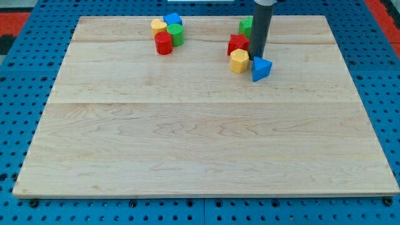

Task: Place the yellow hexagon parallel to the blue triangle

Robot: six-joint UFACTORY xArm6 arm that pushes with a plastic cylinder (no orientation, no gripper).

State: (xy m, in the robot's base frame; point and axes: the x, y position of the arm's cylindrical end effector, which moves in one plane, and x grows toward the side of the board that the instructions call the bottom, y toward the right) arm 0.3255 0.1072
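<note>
The yellow hexagon (239,61) is found near the board's (187,137) top edge, right of centre, just beside the blue triangle (261,68), which lies to its right. My tip (257,57) is set down between the two, at their upper side, touching or nearly touching both; contact cannot be resolved. No jaws are fitted to the rod, so nothing is grasped. A red block (237,44) sits directly above the hexagon. Judgement: the hexagon lies down-left of the tip, so little travel remains.

rod (262,25) cut off at top, hiding green block (245,25) partly
</note>
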